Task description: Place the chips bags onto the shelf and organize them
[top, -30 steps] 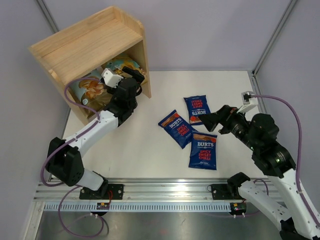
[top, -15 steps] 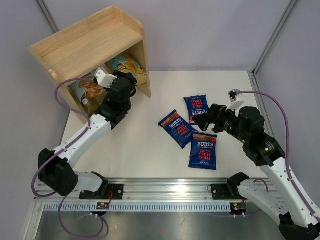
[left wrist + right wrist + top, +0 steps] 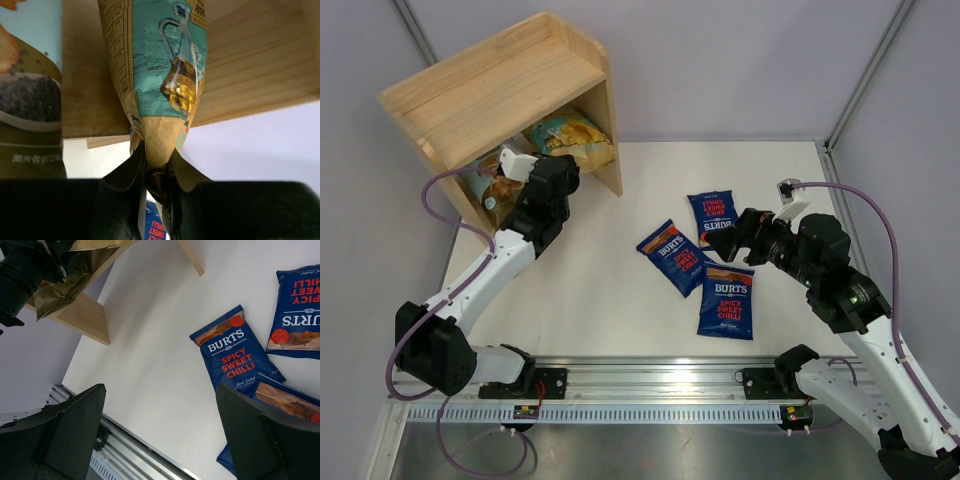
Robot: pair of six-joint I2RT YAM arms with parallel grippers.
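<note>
Left gripper [image 3: 155, 176]: my jaws are clamped tight on the crimped bottom seam of the tan-yellow glossy chips bag [image 3: 162, 75]. It hangs inside the lower tier of the light natural-wood two-tier shelf [image 3: 490, 90], just beside the pale blue-olive glossy bag [image 3: 25, 95]. My right gripper [image 3: 165, 440] hovers with its jaws spread wide and nothing between them. Below it on the white table [image 3: 600, 300], three dark blue glossy Burts bags lie flat and close together: far bag [image 3: 713, 217], middle bag [image 3: 672, 257], near bag [image 3: 727, 300].
</note>
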